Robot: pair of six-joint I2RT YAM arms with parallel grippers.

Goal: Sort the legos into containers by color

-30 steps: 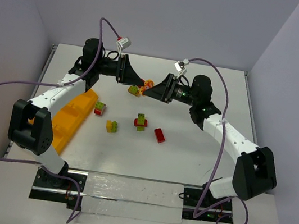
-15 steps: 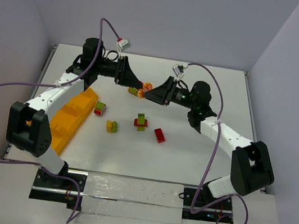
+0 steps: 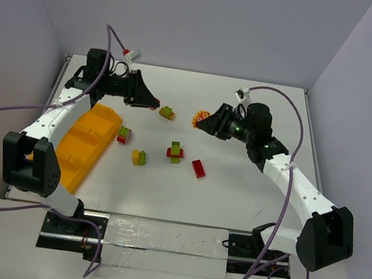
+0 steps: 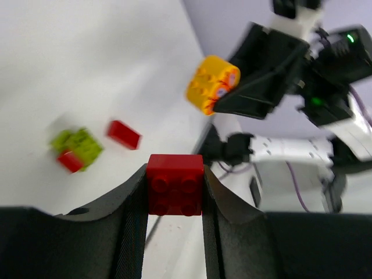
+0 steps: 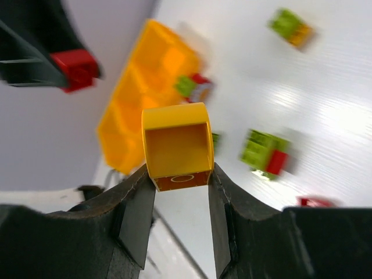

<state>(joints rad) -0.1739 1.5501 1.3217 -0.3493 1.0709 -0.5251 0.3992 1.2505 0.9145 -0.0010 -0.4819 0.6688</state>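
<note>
Legos of red, yellow and lime green plastic are partly on the white surface [image 3: 232,203] and partly lifted above it. One small red plastic brick [image 4: 175,184] is clenched between the two black fingers of the left hand [image 3: 150,105]. It hangs over the surface near the far end of the long orange-yellow plastic tray [image 3: 78,147]. One small yellow plastic brick [image 5: 177,145] is grasped by the right hand [image 3: 202,121], with its hollow underside toward the wrist camera. This brick is also in the air, well apart from the tray.

Five pieces lie loose around the two hands:
- a green and yellow clump [image 3: 167,112] between the hands
- a green and red clump [image 3: 124,135] just beside the tray
- a yellow and green clump [image 3: 139,157]
- a red and green clump [image 3: 175,152]
- a single red brick [image 3: 198,169]

The compartments I can see have no brick inside.

I judge that the step in hand is the carrying: each hand has one brick of one colour, ready for its container. The left hand is the closer one, so the red brick probably goes first, over one square compartment and down before the fingers let go. The right hand must travel across the loose pieces without touching them and use a different compartment. The mixed clumps will need to be separated before they can be sorted.
</note>
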